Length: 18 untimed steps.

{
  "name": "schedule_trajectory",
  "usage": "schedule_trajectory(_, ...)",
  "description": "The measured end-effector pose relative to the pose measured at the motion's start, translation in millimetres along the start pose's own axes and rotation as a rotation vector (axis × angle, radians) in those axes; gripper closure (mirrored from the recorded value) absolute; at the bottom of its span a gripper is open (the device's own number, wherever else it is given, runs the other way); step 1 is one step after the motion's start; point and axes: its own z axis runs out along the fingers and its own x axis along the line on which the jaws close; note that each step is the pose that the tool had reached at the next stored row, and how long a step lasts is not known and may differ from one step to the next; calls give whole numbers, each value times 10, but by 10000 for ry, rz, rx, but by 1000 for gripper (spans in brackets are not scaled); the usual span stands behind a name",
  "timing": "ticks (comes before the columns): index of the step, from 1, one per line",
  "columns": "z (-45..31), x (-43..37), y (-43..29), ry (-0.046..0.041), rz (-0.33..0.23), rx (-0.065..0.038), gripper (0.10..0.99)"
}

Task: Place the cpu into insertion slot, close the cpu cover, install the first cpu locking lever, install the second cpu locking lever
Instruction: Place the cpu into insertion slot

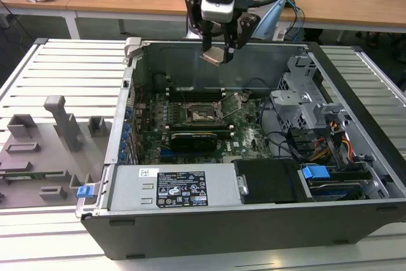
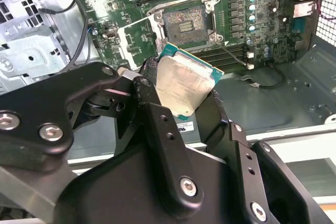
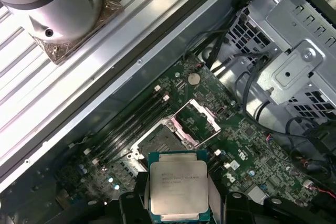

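Two fingers (image 2: 156, 123) of our gripper (image 1: 217, 47) clamp the cpu (image 3: 177, 184) well above the insertion slot (image 3: 157, 140); the cpu cover (image 3: 184, 131) stands open beside that slot.

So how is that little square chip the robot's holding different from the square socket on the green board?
The cpu is a solid silvery-beige plate; the insertion slot is a dark-centred recess with a metal rim. The cpu hangs in the air, clamped between the jaws; the insertion slot lies fixed on the motherboard, empty, its cpu cover swung open. Both are square and look alike in size.
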Motion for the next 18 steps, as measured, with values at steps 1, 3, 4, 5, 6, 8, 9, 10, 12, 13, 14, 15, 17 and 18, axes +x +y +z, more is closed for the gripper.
schedule_trajectory(1,0,0,0,-6,70,-2,549)
schedule_trajectory(3,0,0,0,-16,181,-3,549)
schedule_trajectory(4,0,0,0,-22,249,-5,549)
schedule_trajectory(5,0,0,0,-29,323,-6,549)
schedule_trajectory(6,0,0,0,-35,393,-7,549)
schedule_trajectory(8,0,0,0,-45,500,-9,549)
schedule_trajectory(9,0,0,0,-48,534,-10,549)
schedule_trajectory(10,0,0,0,-52,580,-11,549)
schedule_trajectory(12,0,0,0,-60,666,-13,549)
schedule_trajectory(13,0,0,0,-64,713,-14,549)
schedule_trajectory(14,0,0,0,-67,751,-15,549)
schedule_trajectory(15,0,0,0,-71,792,-15,549)
schedule_trajectory(17,0,0,0,-79,883,-17,549)
schedule_trajectory(18,0,0,0,-82,917,-18,549)
